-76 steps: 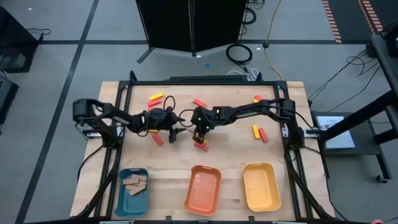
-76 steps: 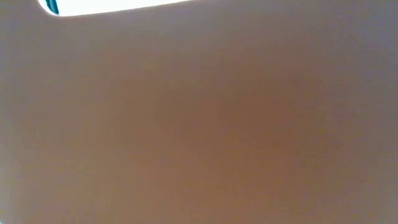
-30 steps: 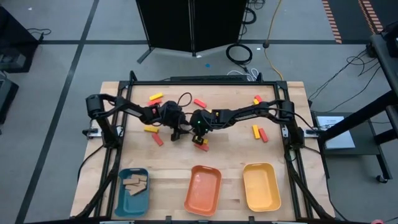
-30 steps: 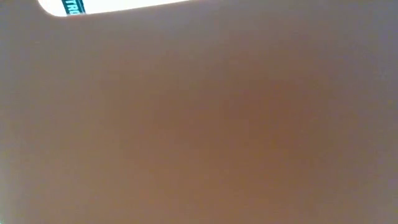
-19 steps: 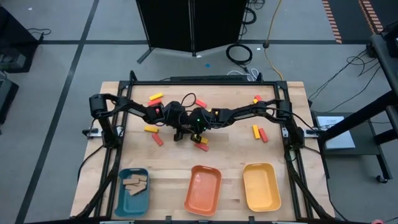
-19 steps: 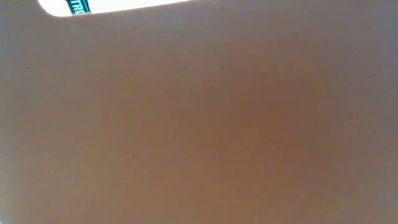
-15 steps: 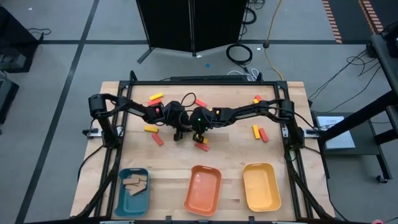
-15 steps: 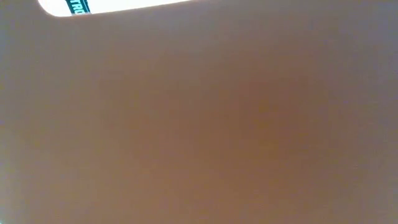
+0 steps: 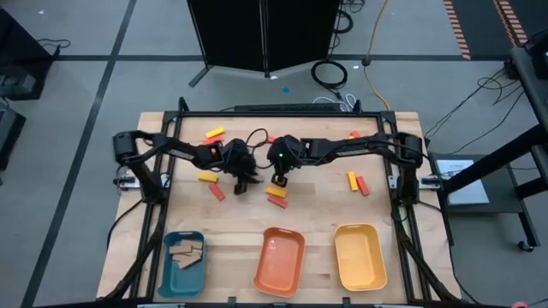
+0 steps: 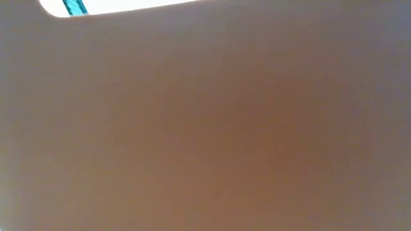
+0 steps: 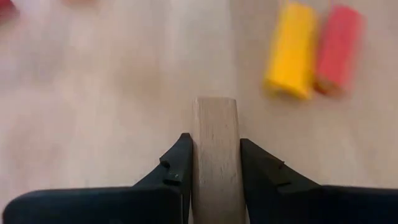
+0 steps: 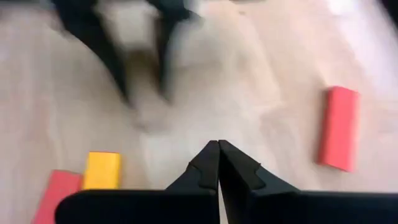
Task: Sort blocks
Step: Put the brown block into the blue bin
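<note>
My left gripper (image 9: 246, 181) stands left of the table's middle, shut on a tan block (image 11: 215, 143). Just beyond it, a yellow block (image 11: 292, 50) and a red block (image 11: 337, 50) lie flat side by side on the wood. My right gripper (image 12: 218, 163) is shut with nothing between its fingers. It hangs above the table's middle (image 9: 276, 175), just behind that pair (image 9: 276, 196). Another red block (image 12: 339, 127) lies flat close by. The low view shows only a brown blur. My left gripper pinches the tan block's two long sides (image 11: 215, 163) between its two fingers (image 11: 179, 167). The fingers lie along the block and slant down from the table's left. The block's far end (image 11: 215, 106) sticks out past the fingertips. Whether it is clear of the table, I cannot tell.
Along the near edge stand a blue tray (image 9: 183, 262) holding tan blocks, an orange tray (image 9: 281, 259) and a yellow tray (image 9: 360, 257). Loose red and yellow blocks lie at the far left (image 9: 214, 133), left (image 9: 211, 184), far right (image 9: 354, 135) and right (image 9: 357, 182).
My right gripper has risen and drawn back toward the table's far side, away from the yellow and red pair, which now shows in full. My left gripper has stayed nearly where it was.
</note>
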`<action>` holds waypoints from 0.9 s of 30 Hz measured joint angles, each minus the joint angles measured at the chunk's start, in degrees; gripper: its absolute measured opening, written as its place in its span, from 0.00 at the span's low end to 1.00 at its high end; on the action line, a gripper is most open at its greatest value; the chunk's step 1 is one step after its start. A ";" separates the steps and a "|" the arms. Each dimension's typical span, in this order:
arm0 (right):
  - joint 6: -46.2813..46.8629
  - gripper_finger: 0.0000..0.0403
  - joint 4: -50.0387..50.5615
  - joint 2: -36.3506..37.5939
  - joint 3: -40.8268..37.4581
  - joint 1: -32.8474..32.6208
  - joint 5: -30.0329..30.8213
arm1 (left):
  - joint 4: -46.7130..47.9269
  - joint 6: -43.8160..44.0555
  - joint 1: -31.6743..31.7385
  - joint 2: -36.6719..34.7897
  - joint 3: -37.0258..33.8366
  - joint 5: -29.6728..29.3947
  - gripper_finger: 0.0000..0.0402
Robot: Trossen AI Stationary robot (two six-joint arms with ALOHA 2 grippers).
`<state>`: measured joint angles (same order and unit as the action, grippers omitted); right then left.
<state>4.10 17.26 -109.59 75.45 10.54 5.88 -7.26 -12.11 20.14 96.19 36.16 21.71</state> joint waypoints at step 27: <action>4.60 0.00 -15.68 21.08 -21.15 0.52 6.07 | 50.82 42.57 -33.25 -47.26 0.02 5.53 0.23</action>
<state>8.70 1.59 -88.51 54.30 11.06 11.95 43.56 30.47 -13.11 48.93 36.18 27.24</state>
